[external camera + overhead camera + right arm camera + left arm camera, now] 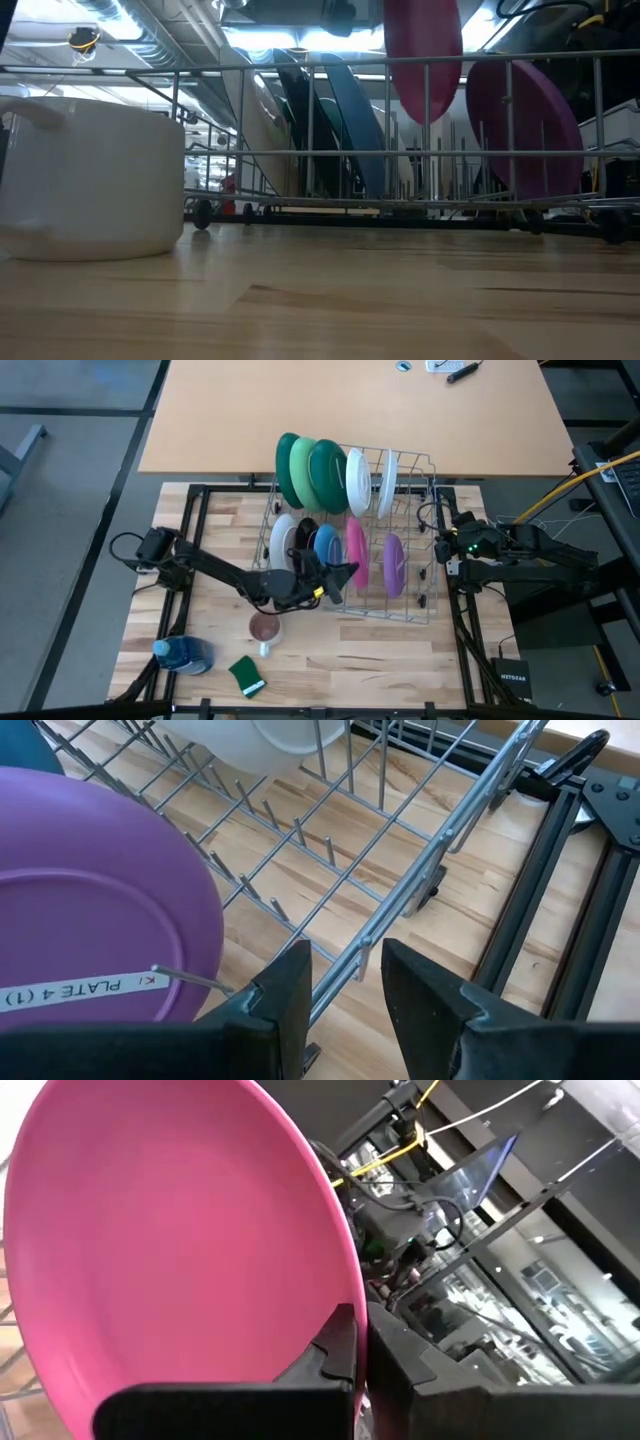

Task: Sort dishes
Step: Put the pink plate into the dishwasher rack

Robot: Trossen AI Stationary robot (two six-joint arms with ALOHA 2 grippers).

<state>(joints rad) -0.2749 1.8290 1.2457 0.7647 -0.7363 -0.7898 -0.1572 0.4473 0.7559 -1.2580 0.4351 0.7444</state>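
— Left gripper (345, 572) status?
— Clenched on my pink plate's (356, 550) rim, holding it upright above the rack (425, 610), between the blue plate (325, 547) and purple plate (393, 563).
— Right gripper (345, 995)?
— Released, fingers apart, just outside the rack's wire edge beside that purple plate.
— Remaining dishes?
— Green plates (308, 472) and white plates (371, 482) stand in the back row. A mug (265, 628) sits on the bench (370, 660).

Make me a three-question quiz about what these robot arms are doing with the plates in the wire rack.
1. True or false: the left gripper has its fingers shut on the round pink plate.
2. Which plate stands nearest the right gripper: A) blue, B) round purple plate, C) black?
3. Fill in: the plates not in a gripper stand upright in the wire ______.

Key: 1 true; 2 B; 3 rack.
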